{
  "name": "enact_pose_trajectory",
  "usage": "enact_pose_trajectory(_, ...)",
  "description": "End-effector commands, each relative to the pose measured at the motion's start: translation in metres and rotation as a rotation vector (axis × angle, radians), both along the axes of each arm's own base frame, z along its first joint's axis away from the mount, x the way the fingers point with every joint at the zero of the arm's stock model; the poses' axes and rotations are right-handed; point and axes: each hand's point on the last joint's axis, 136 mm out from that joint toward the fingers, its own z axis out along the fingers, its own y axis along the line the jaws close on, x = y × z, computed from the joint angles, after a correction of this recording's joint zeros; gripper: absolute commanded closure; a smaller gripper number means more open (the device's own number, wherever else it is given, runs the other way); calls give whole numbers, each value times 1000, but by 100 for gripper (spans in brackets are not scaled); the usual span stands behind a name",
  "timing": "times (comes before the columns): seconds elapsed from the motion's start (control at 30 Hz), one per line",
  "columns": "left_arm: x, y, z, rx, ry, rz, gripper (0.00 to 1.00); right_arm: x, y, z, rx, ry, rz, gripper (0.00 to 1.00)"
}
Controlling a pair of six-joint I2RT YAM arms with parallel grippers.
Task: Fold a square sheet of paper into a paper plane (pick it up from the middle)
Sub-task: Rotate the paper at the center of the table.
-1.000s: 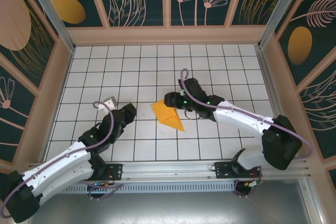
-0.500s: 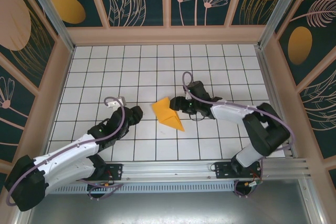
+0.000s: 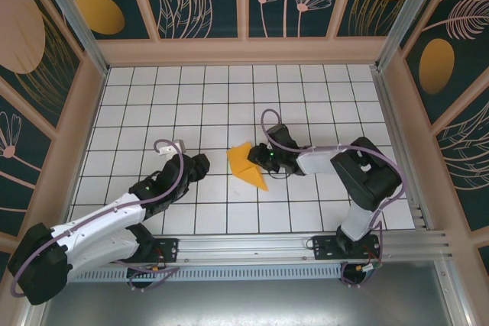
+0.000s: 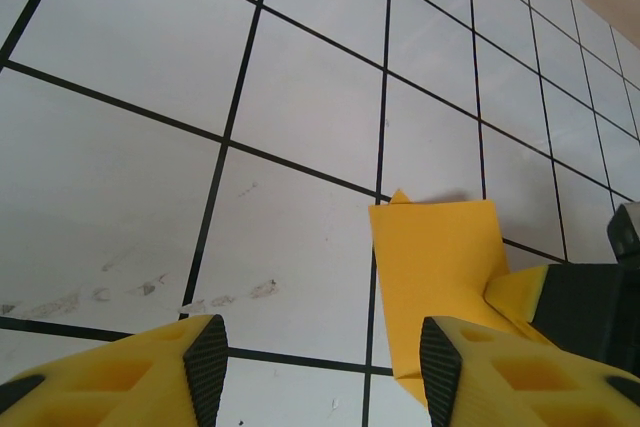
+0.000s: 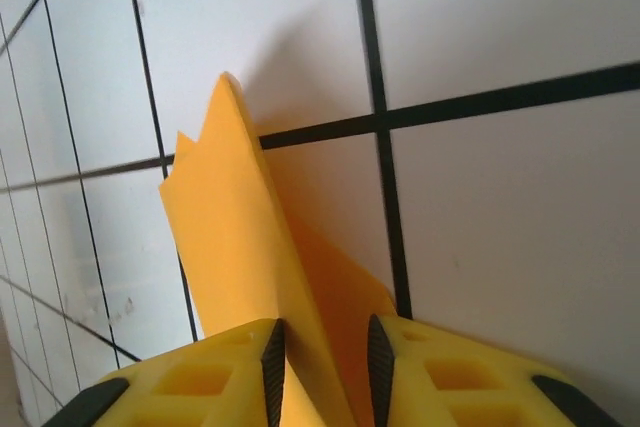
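Two sets of jaws flank the creased orange-yellow paper wedge [image 3: 246, 164] near the middle of the white gridded counter [image 3: 191, 97] in the top view, the right jaws on its right edge and the left jaws near its left. From the left wrist, the left jaws stand open and empty, the wedge [image 4: 435, 267] ahead, the right jaws' dark body crowding its corner. From the right wrist, the right jaws are closing around a raised flap [image 5: 235, 267]; folding well likely means drawing it over slowly, with the lower layer kept flat.

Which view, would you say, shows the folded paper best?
Top external: almost the whole folded paper is in frame, point included. The left wrist view crops its near end; the right wrist view catches a raised flap up close.
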Motion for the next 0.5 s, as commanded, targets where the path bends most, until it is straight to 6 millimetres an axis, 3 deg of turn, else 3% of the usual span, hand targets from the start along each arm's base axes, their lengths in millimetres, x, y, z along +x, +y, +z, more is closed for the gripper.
enact_pose_trajectory(0.0, 6, -6, 13, -15, -33, -12, 44, -11, -17, -10, -5, 66, -253, 76)
enact_pose_trajectory(0.1, 5, -7, 12, -19, -30, -12, 44, -21, -22, -10, 0, 83, -349, 73)
enact_pose_trajectory(0.23, 4, -7, 11, -22, -26, -18, 44, -17, -22, 2, 34, 59, -314, 68)
enact_pose_trajectory(0.3, 3, -7, 11, -21, -26, -22, 44, -13, -23, 21, 34, -5, -264, 64)
enact_pose_trajectory(0.47, 2, -7, 11, -32, -33, -24, 44, -13, -32, 76, -54, -204, -111, 40)
